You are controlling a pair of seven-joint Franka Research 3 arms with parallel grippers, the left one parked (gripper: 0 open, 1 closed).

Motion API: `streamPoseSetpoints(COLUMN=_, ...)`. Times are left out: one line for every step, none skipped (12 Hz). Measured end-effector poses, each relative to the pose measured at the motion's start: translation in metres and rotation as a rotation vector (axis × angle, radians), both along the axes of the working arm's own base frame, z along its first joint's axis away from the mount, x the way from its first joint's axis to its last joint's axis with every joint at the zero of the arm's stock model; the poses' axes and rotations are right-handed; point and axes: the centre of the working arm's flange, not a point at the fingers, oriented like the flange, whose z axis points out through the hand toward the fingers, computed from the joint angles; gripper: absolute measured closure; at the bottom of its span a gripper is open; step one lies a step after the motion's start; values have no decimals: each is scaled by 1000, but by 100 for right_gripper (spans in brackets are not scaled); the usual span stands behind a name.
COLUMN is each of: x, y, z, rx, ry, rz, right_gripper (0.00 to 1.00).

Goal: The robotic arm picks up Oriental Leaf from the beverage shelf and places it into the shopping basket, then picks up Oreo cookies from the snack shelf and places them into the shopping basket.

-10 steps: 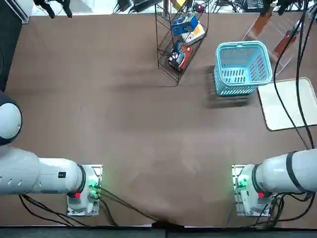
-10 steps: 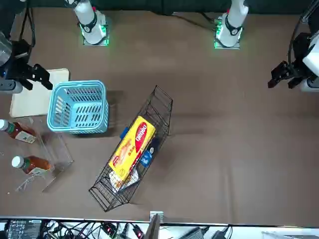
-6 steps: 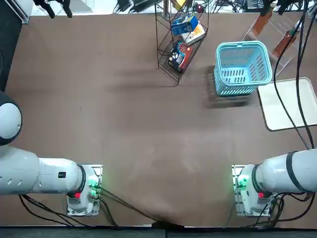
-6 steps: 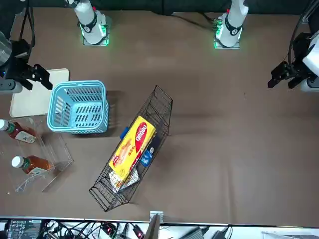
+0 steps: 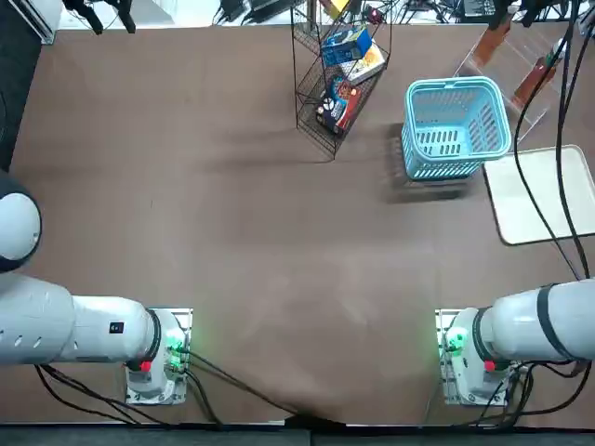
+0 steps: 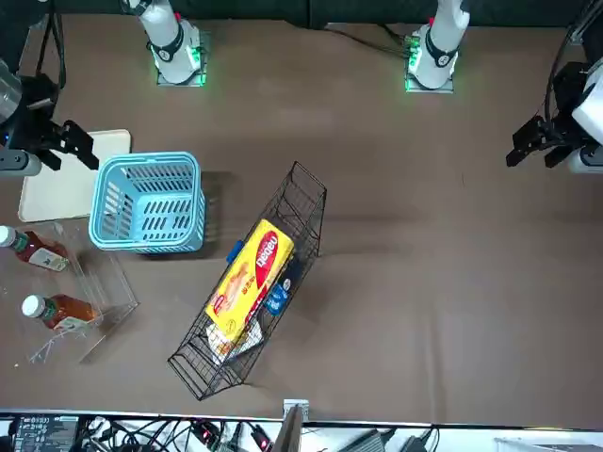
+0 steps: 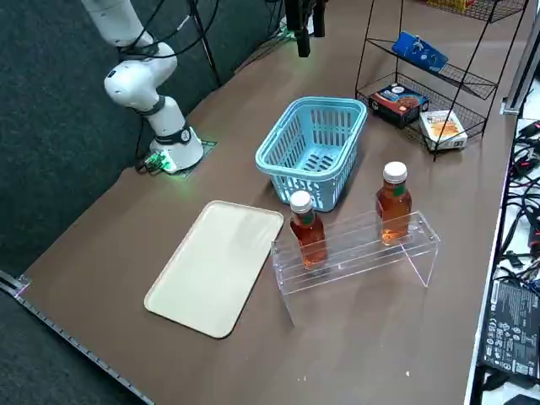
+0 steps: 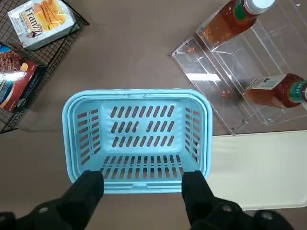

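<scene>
Open claw above the basket side

The right gripper [image 8: 143,177] hovers with fingers apart, the shopping basket [image 8: 139,187] beneath its camera. Right of the basket, two Oriental Leaf bottles [image 7: 394,202] stand on the beverage shelf [image 7: 359,257]; left, the snack shelf [image 6: 306,202] holds the Oreo cookies [image 7: 419,52]

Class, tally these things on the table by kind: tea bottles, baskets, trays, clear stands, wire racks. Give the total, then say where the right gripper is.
Tea bottles: 2
Basket: 1
Tray: 1
Clear stand: 1
Wire rack: 1
Total: 6
Right gripper: above the table, jaws apart
</scene>
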Motion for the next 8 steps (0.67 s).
streamPoseSetpoints(x=0, y=0, z=0, rx=0, ry=0, rz=0, right_gripper=0)
streamPoseSetpoints(x=0, y=0, z=0, rx=0, ry=0, rz=0, right_gripper=0)
streamPoseSetpoints(x=0, y=0, z=0, rx=0, ry=0, rz=0, right_gripper=0)
streamPoseSetpoints(x=0, y=0, z=0, rx=0, ry=0, rz=0, right_gripper=0)
streamPoseSetpoints(x=0, y=0, z=1, rx=0, ry=-1, rz=0, right_gripper=0)
streamPoseSetpoints(x=0, y=0, z=1, rx=0, ry=-1, rz=-1, right_gripper=0)
streamPoseSetpoints(x=0, y=-1, z=1, rx=0, ry=-2, rz=-1, right_gripper=0)
streamPoseSetpoints(x=0, y=-1, z=1, rx=0, ry=-2, rz=-1, right_gripper=0)
